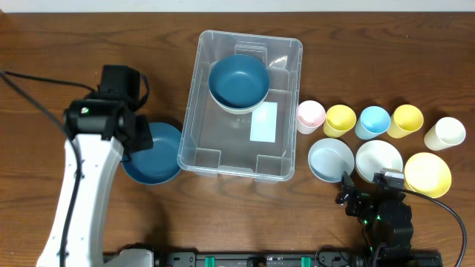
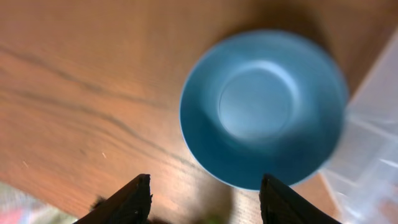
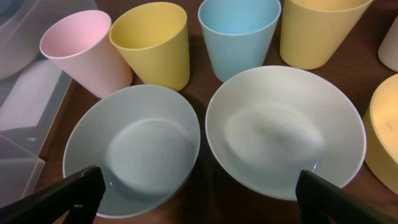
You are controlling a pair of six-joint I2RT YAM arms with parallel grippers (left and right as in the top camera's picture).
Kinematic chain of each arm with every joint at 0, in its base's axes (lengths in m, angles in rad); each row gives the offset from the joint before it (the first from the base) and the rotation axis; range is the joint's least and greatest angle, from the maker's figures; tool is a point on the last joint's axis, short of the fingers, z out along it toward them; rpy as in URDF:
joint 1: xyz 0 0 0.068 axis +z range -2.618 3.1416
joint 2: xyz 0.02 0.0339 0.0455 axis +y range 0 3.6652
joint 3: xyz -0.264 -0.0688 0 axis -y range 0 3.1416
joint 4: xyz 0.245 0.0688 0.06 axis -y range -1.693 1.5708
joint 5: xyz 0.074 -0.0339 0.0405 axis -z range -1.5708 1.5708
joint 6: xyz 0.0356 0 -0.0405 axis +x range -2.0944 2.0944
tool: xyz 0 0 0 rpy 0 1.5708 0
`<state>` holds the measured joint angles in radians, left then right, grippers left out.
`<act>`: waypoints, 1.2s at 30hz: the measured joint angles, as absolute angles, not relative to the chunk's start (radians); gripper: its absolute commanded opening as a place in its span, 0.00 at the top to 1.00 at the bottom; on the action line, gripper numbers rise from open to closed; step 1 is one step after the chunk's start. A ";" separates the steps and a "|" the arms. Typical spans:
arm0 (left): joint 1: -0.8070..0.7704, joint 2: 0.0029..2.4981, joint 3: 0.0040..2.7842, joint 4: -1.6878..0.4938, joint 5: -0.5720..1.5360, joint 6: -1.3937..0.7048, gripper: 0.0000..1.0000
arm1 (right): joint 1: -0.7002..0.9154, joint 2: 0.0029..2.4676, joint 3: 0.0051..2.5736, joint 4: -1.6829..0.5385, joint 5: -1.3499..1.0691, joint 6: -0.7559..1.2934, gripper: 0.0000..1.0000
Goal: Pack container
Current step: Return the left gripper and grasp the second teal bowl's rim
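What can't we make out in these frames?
Overhead: left arm covers the left gripper and part of the blue bowl.
Overhead: packed bowl in the container hides whatever pale thing sits under it.
Left wrist: blurred throughout; container cut off at right edge.
Right wrist: yellow bowl cut off by right edge.

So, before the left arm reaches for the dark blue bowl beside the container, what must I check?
1. Left gripper open: ok.
2. Dark blue bowl upright, empty, on table: ok.
3. Bowl apart from container wall: cannot tell.
4. Room in container: ok, near half bare.
5. Right gripper out of the way: ok.
6. Left wrist view sharp: not ok, blurred.
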<state>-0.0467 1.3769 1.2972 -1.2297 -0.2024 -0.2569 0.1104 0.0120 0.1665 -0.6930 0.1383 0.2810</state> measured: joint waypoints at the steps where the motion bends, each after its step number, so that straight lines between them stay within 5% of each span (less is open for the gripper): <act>1: -0.038 1.392 1.275 -1.229 -0.193 -0.267 0.43 | 0.110 0.012 0.167 -0.693 0.138 0.281 0.01; 16: 0.108 1.422 0.860 -0.914 -0.143 -0.420 0.43 | 0.110 0.012 0.167 -0.693 0.138 0.281 0.01; 19: 0.129 1.422 0.821 -0.862 -0.123 -0.416 0.54 | 0.110 0.012 0.167 -0.693 0.138 0.281 0.01; 24: 0.129 1.422 0.808 -0.818 -0.100 -0.396 0.93 | 0.110 0.012 0.167 -0.693 0.138 0.281 0.01; 36: 0.134 1.372 0.894 -0.893 -0.096 -0.385 0.94 | 0.110 0.012 0.167 -0.693 0.138 0.281 0.01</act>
